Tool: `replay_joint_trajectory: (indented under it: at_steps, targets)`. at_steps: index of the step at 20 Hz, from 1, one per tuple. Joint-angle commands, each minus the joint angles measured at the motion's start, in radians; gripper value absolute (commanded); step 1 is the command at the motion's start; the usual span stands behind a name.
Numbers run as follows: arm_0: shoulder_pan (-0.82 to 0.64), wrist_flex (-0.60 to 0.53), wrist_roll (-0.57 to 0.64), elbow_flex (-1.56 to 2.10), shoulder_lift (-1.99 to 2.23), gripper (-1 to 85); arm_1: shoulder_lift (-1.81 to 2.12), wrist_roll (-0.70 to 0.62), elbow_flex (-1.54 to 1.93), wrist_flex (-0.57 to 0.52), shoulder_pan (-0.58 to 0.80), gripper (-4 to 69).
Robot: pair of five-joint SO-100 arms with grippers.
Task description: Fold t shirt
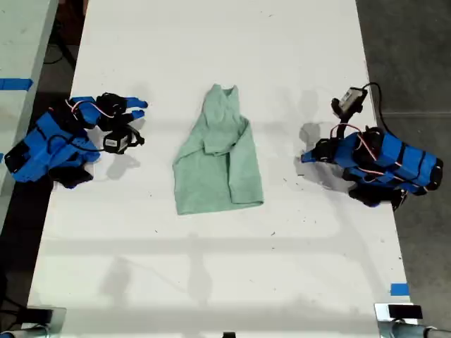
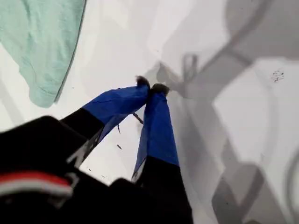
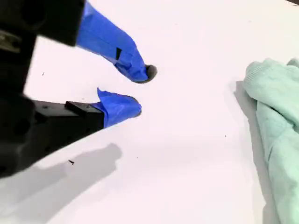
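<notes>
The pale mint-green t shirt (image 1: 215, 165) lies partly folded in the middle of the white table (image 1: 211, 267), its sides turned in and its narrow end toward the far edge. My first gripper (image 1: 304, 158) rests on the table at the exterior view's right, well clear of the shirt. In the first wrist view its blue-taped fingertips (image 2: 150, 86) meet, shut on nothing, and a corner of the t shirt (image 2: 42, 42) shows beyond. My second gripper (image 1: 139, 121) sits at the exterior view's left. It stands open (image 3: 142, 91) and empty, apart from the t shirt (image 3: 278, 116).
Both blue arms are folded low near the table's side edges in the exterior view. A strip of blue tape (image 1: 399, 289) marks the near corner at that view's right. Dark floor borders the table on both sides.
</notes>
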Motion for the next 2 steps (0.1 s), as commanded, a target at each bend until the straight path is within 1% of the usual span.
replay_joint_trajectory:
  at_steps: [1, 2]
  targets:
    - [-0.072, 0.003, -0.107, 0.041, 0.008, 1.3, 0.012, 0.014, 0.038, -0.002, -0.002, 1.6]
    - [-0.107, 0.011, -0.146, 0.041, 0.008, 4.1, 0.012, 0.014, 0.038, -0.002, -0.002, 1.6]
